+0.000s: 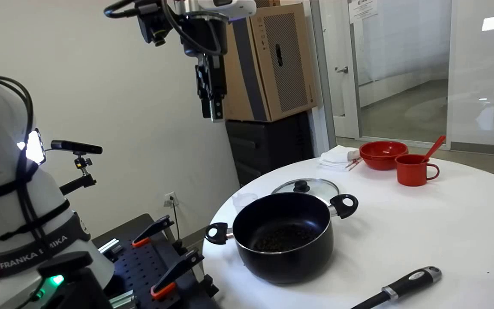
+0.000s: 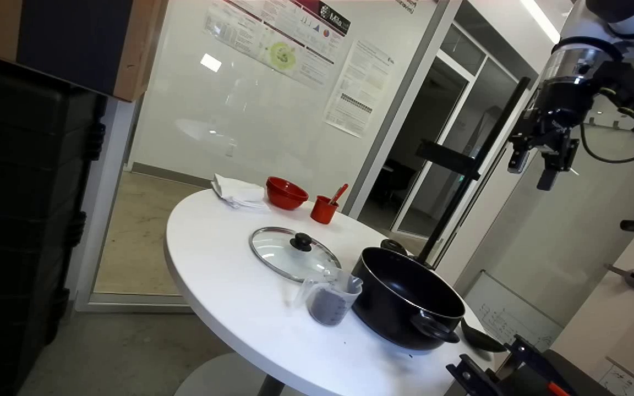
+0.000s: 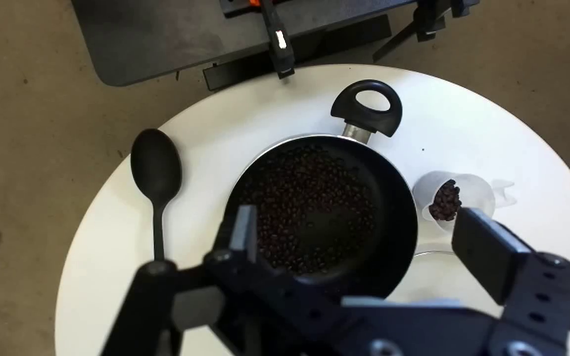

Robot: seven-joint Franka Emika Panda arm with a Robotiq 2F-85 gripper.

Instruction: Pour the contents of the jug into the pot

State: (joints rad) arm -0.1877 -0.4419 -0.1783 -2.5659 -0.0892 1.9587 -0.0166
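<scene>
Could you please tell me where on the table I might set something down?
The widest bare patch of white table lies between the pot, red mug and black spoon. A smaller one lies between the glass lid, white cloth and table edge. It is crowded where the jug stands close beside pot and lid.

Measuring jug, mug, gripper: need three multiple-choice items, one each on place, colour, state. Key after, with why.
1. Where is the measuring jug relative to the two-handled cooking pot?
A) inside it
B) beside it
C) beneath it

2. What colour is the mug?
A) red
B) blue
C) white

3. How is the gripper?
A) shut on the mug
B) shut, empty
C) open, empty

1 B: the wrist view shows the jug outside the pot's rim, at its side.
2 A: it is red in both exterior views.
3 C: its jaws stand apart, nothing gripped.
</scene>
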